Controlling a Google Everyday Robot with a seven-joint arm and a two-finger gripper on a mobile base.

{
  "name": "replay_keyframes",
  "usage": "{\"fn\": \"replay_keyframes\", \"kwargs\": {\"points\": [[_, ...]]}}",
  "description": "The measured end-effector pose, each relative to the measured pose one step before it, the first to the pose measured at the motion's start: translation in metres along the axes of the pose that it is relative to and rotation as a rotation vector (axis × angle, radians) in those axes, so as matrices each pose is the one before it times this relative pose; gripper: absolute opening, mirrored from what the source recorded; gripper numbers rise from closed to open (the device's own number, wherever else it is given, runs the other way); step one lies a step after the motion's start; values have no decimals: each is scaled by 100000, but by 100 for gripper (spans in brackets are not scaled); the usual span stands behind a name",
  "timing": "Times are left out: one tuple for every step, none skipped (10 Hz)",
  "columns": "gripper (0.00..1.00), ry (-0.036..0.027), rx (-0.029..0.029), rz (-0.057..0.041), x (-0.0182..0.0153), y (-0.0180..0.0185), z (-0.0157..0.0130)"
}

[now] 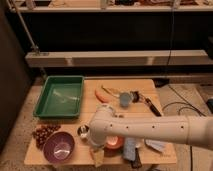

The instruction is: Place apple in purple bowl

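The gripper [98, 157] is seen at the lower centre, just right of the purple bowl [59, 147], fingers released.

Dim room, wooden table [91, 111]
Dark far wall [100, 31], pale shelf rail [125, 59] across it; speckled floor [194, 95] left and right.
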Motion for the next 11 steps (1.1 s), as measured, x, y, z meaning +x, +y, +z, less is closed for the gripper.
{"fn": "replay_keyframes", "kwargs": {"points": [[80, -753, 105, -124, -407, -333, 253], [80, -212, 241, 35, -295, -304, 351], [80, -4, -24, 181, -229, -159, 231], [80, 53, 133, -130, -325, -224, 431], [80, -3, 162, -662, -77, -65, 366], [80, 66, 201, -591, 43, -27, 269], [80, 63, -15, -606, 47, 51, 192], [80, 5, 48, -253, -119, -33, 169], [80, -59, 58, -54, -55, -37, 68], [80, -30, 84, -315, 67, 14, 76], [80, -155, 177, -358, 60, 19, 92]]}}
